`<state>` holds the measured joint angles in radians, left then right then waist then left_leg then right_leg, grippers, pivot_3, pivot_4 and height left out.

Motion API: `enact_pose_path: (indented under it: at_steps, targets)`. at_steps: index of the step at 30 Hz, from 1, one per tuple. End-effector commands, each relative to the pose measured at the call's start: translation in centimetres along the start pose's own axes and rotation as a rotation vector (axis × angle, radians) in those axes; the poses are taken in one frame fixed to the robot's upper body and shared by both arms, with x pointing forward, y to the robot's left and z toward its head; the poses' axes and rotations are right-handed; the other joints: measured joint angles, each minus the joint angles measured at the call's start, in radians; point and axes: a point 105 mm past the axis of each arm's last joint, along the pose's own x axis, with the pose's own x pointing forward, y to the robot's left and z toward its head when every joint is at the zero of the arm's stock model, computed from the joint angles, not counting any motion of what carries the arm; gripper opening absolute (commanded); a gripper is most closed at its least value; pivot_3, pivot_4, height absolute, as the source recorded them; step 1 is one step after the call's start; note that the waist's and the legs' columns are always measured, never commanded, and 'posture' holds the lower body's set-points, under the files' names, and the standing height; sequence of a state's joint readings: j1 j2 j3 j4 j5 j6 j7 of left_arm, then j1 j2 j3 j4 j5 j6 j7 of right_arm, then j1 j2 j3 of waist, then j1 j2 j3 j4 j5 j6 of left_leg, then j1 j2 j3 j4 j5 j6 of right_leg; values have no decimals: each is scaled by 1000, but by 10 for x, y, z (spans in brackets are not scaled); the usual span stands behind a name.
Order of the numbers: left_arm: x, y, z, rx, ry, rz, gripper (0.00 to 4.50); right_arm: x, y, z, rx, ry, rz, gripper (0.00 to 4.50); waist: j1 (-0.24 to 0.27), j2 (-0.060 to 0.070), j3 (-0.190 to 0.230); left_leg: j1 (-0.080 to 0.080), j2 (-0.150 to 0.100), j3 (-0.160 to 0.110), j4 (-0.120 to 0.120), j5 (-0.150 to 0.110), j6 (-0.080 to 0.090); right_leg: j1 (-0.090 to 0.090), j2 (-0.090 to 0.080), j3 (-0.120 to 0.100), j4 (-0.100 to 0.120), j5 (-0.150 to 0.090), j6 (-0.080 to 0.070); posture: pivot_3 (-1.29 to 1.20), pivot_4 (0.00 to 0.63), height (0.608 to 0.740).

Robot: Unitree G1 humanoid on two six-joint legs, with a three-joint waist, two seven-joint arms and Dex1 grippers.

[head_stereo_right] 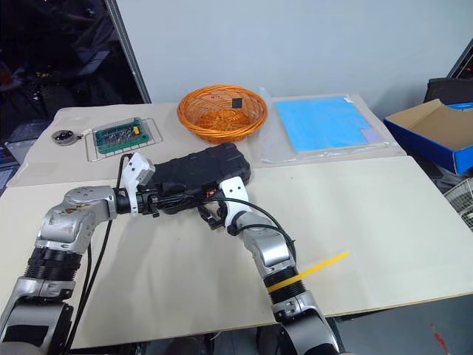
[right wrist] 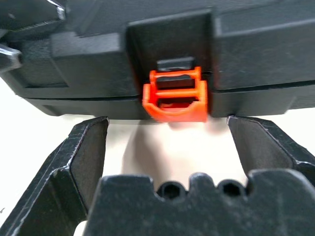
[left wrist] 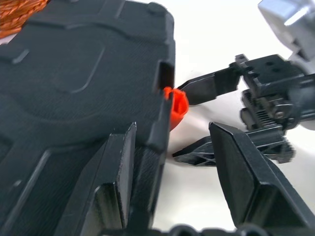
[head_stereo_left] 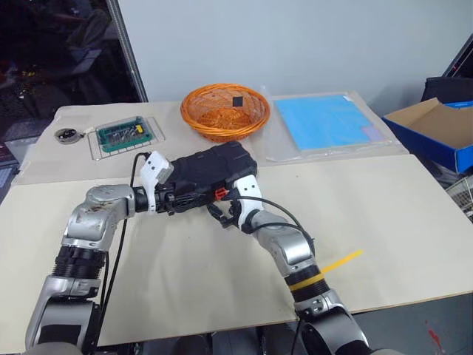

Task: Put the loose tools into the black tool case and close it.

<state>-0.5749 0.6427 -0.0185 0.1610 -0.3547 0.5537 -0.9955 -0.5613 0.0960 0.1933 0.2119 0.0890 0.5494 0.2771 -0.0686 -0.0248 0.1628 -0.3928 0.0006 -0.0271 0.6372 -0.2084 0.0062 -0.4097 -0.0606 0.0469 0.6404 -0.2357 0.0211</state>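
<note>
The black tool case (head_stereo_left: 211,168) lies with its lid down on the beige table, in front of the basket. Its small orange latch (right wrist: 174,96) sits on the near edge. My right gripper (right wrist: 167,125) is open just in front of the latch, one finger on each side, not touching it. My left gripper (left wrist: 182,162) comes in from the case's left end and is open. One of its fingers (left wrist: 115,187) lies against the case's shell and the other stands off over the table. The loose tools are out of view.
An orange wicker basket (head_stereo_left: 225,111) stands behind the case. A blue sheet in clear plastic (head_stereo_left: 329,122) lies at the back right. A green board on a wire rack (head_stereo_left: 124,134) and a round tape measure (head_stereo_left: 68,135) lie at the back left. A blue box (head_stereo_left: 436,129) stands beyond the table's right edge.
</note>
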Motion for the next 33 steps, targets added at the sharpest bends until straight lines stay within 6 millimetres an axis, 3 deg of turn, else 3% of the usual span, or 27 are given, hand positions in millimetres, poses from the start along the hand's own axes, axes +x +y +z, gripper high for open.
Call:
enact_pose_path:
  at_steps: [1, 9, 12, 18, 29, 31, 33]
  targets:
    - [-6, 11, 1, 43, 15, 56, 2533, 5, 9, 29, -29, -102, 4, 4442, 0, 0, 0, 0, 0, 0, 0, 0, 0, 0, 0, 0, 0, 0, 0, 0, 150, 740]
    - [-7, 16, -18, 22, 69, 70, 2533, 4, 7, 34, -23, -123, -13, 4442, -1, 0, 0, 1, 0, 0, -1, 0, 0, 0, 0, 0, 0, 0, 0, 0, 150, 740]
    - [-8, 15, -25, 17, 102, 65, 2533, 3, 7, 34, -22, -125, -15, 3745, -1, 0, 0, 1, 0, 0, -1, 0, 0, 0, 0, 0, 0, 0, 0, 0, 150, 740]
    - [-9, 11, -33, 32, 139, 44, 2533, 4, 13, 38, -16, -134, -4, 1708, -1, 0, 0, 2, 0, 1, -2, 0, 0, 0, 0, 1, 0, 0, 0, 0, 150, 740]
    - [-9, 7, -37, 51, 153, 34, 2533, 3, 15, 39, -13, -140, 11, 1708, -1, 0, 0, 3, 0, 1, -2, 0, 0, 2, 0, 1, 0, 0, 0, 0, 150, 740]
    - [-9, 6, -37, 50, 151, 33, 2533, 3, 15, 39, -15, -142, 12, 2377, -1, 0, 0, 3, 0, 1, -2, 0, 0, 2, 0, 1, 0, 0, 0, 0, 150, 740]
    - [-8, 5, -37, 49, 150, 31, 2533, 1, 15, 40, -24, -144, 8, 2507, -1, 0, 0, 3, 0, 1, -2, 0, 0, 2, 0, 1, 0, 0, 0, 0, 150, 740]
